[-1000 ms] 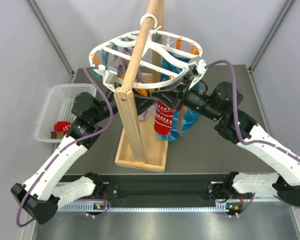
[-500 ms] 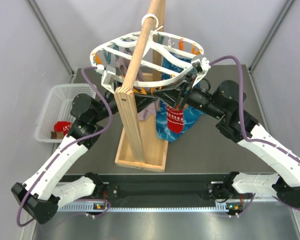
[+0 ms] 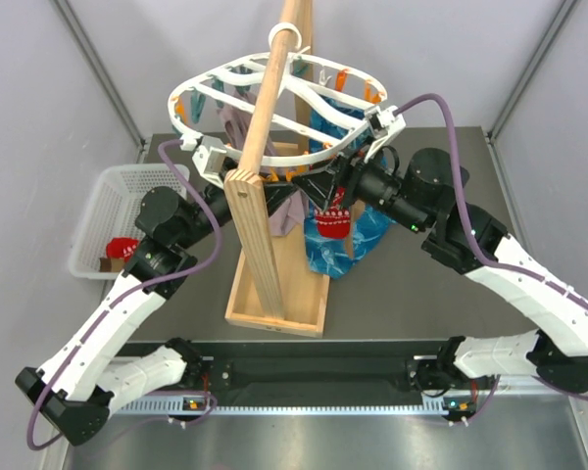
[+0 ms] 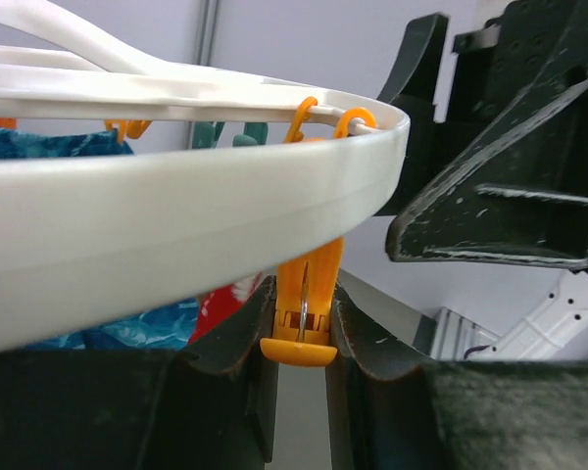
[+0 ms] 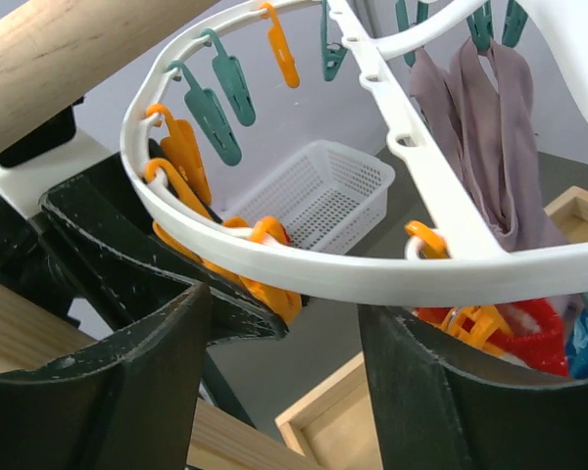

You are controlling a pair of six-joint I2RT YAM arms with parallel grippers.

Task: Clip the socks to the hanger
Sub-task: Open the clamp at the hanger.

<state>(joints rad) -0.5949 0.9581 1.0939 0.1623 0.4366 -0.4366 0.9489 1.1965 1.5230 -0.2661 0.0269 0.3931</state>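
Note:
The hanger, a white oval ring with orange and teal pegs, hangs on the wooden pole. My left gripper is shut on an orange peg under the ring's near rim. My right gripper stands open just below that rim, with nothing between its fingers. A red sock with a white pattern hangs beneath the ring by both grippers; I cannot tell whether a peg holds it. Its red edge shows beside the right finger. A mauve sock hangs from the ring.
The wooden pole rises from a wooden tray base in mid-table. Blue patterned fabric hangs behind the red sock. A white mesh basket at the left table edge holds another red sock.
My right gripper has opened and let go of the red sock, after lifting it to the ring. The left gripper closed on the orange peg. The hanger has swung slightly left.

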